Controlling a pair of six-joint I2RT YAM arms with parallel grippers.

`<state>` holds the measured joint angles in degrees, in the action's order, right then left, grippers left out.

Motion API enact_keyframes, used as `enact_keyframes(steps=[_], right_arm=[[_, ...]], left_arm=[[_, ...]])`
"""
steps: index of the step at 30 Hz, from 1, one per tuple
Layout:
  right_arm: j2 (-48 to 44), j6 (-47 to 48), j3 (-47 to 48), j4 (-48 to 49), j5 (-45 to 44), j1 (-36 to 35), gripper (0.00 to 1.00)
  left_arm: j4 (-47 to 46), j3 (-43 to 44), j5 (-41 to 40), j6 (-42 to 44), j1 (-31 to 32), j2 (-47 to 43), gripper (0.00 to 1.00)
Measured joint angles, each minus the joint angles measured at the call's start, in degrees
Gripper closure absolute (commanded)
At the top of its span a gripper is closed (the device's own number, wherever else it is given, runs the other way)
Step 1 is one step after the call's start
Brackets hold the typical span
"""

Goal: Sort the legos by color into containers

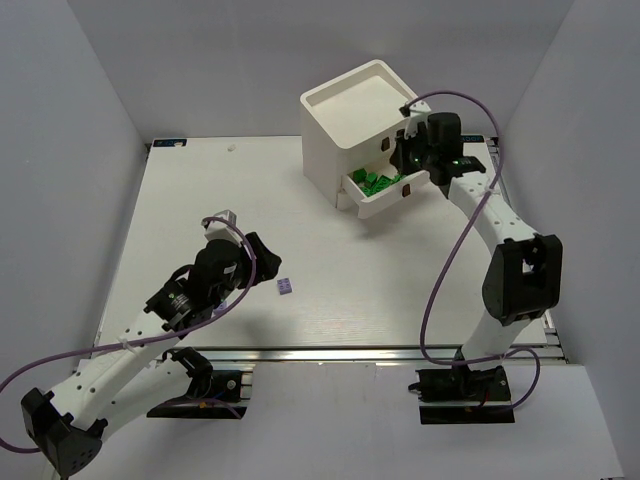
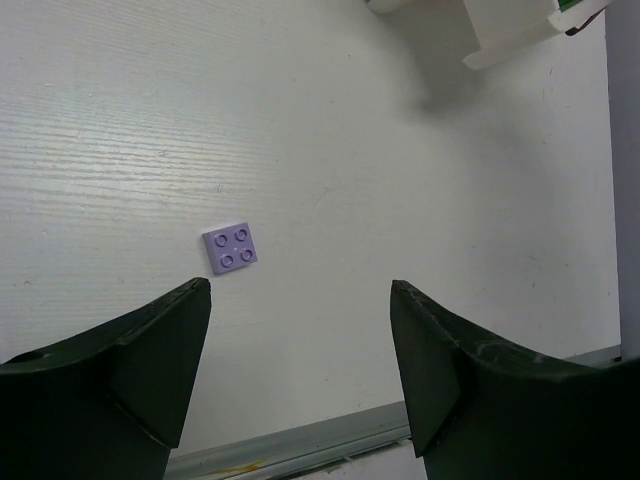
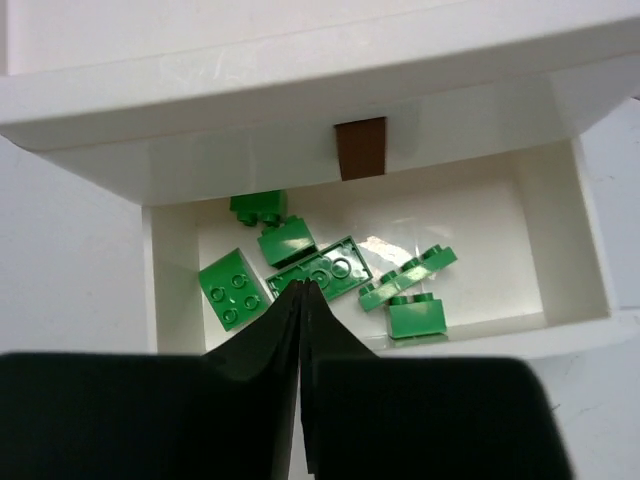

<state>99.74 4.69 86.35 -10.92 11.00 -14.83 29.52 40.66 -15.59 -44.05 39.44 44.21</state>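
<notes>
Right now the left tool [image 2: 300, 290] stands released, its two dark fingers [image 2: 150, 350] spread wide with nothing between them. A square purple lego [image 2: 231, 248] with four studs lies flat on the white surface [image 2: 420, 180] just ahead of that tool. It is nearer the finger on the left of the wrist view and touches neither.

The right tool [image 3: 302, 292] is clenched, its fingers pressed to a thin seam with no brick visible between them. Its tip hangs at the near rim of the open drawer [image 3: 565, 230] of the white chest [image 1: 340, 130]. Just beyond the tip, inside that drawer, lie the green legos [image 3: 330, 268]: a square plate to its left, a long plate straight ahead, and others right and farther back. Above them sits a brown pull [image 3: 361, 148].
</notes>
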Motion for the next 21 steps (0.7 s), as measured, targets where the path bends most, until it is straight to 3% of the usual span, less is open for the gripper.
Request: enact_keyframes(steps=[6,10,14,21], right_arm=[[-8.74,-3.85,-7.21,-0.17,4.76,5.88,1.0],[-12.83,-8.46,-13.18,-1.16,3.04,9.6,1.0],[-11.56,-12.24,-16.9,-2.47,-0.26,10.82,1.0],[-3.23,-17.49,-15.04,-2.45,-2.29,10.69,1.0]], left_arm=[[-0.28,-0.11,0.11,0.0,0.0,0.04,0.2],[-0.79,-0.33,0.46,0.0,0.0,0.39,0.2],[-0.92,-0.44,0.92,0.02,0.0,1.05,0.2],[-0.92,-0.44,1.27,0.0,0.0,2.69,0.2]])
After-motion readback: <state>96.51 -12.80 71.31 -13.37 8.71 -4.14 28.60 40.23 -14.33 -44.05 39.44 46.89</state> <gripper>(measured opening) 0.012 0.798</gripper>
